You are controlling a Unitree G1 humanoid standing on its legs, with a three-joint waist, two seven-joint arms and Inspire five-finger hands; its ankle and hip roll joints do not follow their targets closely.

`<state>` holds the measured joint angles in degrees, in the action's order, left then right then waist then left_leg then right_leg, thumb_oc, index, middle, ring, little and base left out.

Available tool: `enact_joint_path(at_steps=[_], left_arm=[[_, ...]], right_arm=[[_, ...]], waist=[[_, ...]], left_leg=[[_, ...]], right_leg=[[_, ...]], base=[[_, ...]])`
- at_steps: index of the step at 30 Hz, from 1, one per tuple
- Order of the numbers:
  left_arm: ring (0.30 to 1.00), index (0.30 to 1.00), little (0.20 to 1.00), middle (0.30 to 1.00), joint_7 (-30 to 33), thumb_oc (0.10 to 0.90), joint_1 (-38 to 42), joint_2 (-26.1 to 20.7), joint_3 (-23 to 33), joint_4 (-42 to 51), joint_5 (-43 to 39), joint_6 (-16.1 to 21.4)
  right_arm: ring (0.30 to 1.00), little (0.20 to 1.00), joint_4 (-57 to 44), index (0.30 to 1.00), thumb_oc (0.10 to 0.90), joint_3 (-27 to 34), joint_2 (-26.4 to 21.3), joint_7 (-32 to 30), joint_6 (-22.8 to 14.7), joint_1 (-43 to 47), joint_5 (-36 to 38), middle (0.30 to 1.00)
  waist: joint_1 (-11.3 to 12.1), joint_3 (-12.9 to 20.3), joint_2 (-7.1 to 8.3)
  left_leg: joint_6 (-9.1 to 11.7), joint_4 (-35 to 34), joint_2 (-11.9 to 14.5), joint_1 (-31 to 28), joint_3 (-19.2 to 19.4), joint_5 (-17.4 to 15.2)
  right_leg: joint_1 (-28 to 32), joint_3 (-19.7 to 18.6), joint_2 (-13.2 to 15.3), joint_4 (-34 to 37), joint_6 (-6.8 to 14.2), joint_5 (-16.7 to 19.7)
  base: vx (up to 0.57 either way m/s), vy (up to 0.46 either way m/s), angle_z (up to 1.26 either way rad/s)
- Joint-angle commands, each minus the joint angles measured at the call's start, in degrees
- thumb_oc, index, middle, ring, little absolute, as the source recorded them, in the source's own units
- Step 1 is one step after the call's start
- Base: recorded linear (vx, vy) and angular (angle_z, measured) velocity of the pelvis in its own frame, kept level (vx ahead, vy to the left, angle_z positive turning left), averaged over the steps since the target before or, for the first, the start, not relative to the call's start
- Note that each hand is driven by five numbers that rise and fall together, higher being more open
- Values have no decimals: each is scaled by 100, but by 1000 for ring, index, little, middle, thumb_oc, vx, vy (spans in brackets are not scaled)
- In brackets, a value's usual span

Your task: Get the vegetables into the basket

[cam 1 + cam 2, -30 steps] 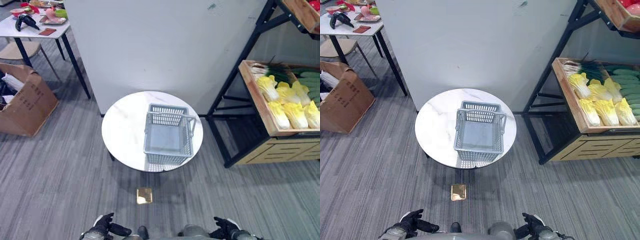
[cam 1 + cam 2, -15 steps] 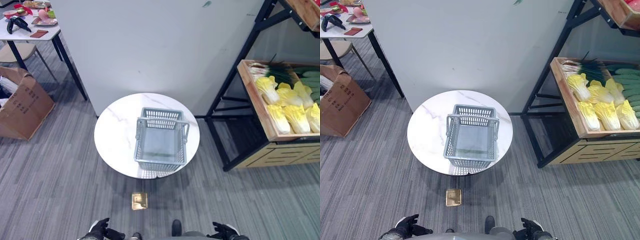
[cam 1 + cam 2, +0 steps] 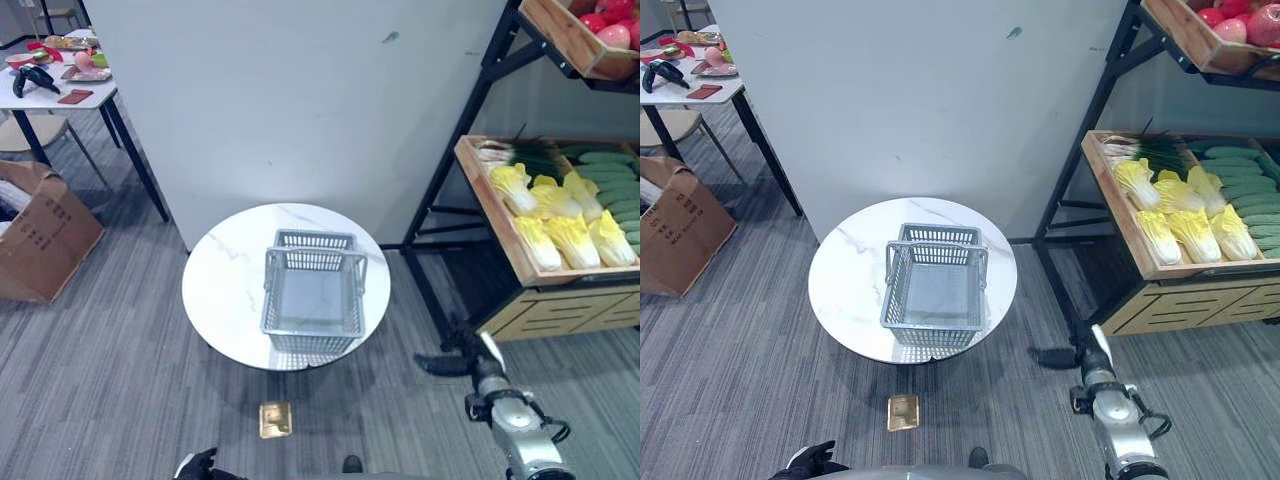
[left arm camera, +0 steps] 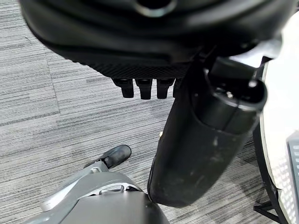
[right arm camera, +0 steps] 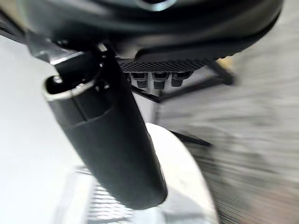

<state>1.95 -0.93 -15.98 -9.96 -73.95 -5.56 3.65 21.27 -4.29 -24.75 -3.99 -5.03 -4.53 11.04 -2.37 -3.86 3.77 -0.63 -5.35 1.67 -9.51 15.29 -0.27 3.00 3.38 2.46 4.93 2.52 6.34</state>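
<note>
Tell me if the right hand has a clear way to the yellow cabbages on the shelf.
Probably yes. The right hand is raised by the rack's lower corner, and the cabbages lie uncovered in an open wooden tray above it. Only the black rack post stands near its path.

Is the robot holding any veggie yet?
No, nothing is held. The right hand is open in the air near the shelf, and the left hand is open and empty too.
</note>
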Motion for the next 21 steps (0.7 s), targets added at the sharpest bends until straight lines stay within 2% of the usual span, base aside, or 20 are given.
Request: enact_joint_path(at_steps=[1, 2, 3, 5, 9, 14, 21], left_arm=[[1000, 1000, 1000, 1000, 76, 900, 383, 43, 89, -279, 192, 54], [1000, 1000, 1000, 1000, 76, 900, 383, 43, 90, -279, 192, 54], [1000, 1000, 1000, 1000, 77, 900, 378, 55, 80, -288, 236, 38], [1000, 1000, 1000, 1000, 77, 900, 379, 55, 83, -288, 236, 37], [1000, 1000, 1000, 1000, 101, 900, 353, 74, 1, -273, 256, 12], [1000, 1000, 1000, 1000, 129, 900, 218, -2, 35, -385, 329, -85], [1000, 1000, 1000, 1000, 194, 900, 226, -96, 35, -360, 237, -74]], right_arm=[[1000, 1000, -781, 1000, 900, 54, -256, 91, -596, 766, -228, 1000], [1000, 1000, -781, 1000, 900, 54, -256, 91, -596, 766, -228, 1000], [1000, 1000, -1247, 1000, 900, -248, -337, 242, -599, 1088, -300, 1000], [1000, 1000, -1244, 1000, 900, -251, -337, 242, -600, 1093, -300, 1000], [1000, 1000, -1569, 1000, 900, -743, -268, 387, -548, 1605, -250, 1000], [1000, 1000, -1277, 1000, 900, -1454, -123, 483, -377, 2642, -149, 1000], [1000, 1000, -606, 1000, 900, -2018, -129, 412, -233, 3838, -209, 1000]], waist=[[122, -10, 81], [121, -10, 81], [207, 2, 118], [200, 2, 119], [350, -21, 211], [634, -52, 369], [924, -115, 507]], left_leg=[[-118, 114, -188, -21, -212, -334], [-118, 114, -188, -21, -213, -334], [-126, 134, -192, 5, -259, -345], [-126, 139, -192, 10, -264, -346], [-148, 271, -190, 86, -314, -426], [-213, 309, -216, 93, -322, -504], [-278, 176, -298, 104, -425, -473]], right_leg=[[233, -154, 174, -337, 336, -468], [233, -153, 175, -337, 336, -469], [246, -103, 187, -352, 342, -470], [244, -98, 188, -354, 343, -471], [257, -24, 208, -363, 354, -466], [265, -61, 233, -370, 409, -338], [230, 12, 313, -397, 480, -196]], base=[[18, 9, 6], [39, 30, 7], [21, 21, 6], [16, 20, 6], [22, 32, 12], [24, 73, 4], [18, 85, 2]])
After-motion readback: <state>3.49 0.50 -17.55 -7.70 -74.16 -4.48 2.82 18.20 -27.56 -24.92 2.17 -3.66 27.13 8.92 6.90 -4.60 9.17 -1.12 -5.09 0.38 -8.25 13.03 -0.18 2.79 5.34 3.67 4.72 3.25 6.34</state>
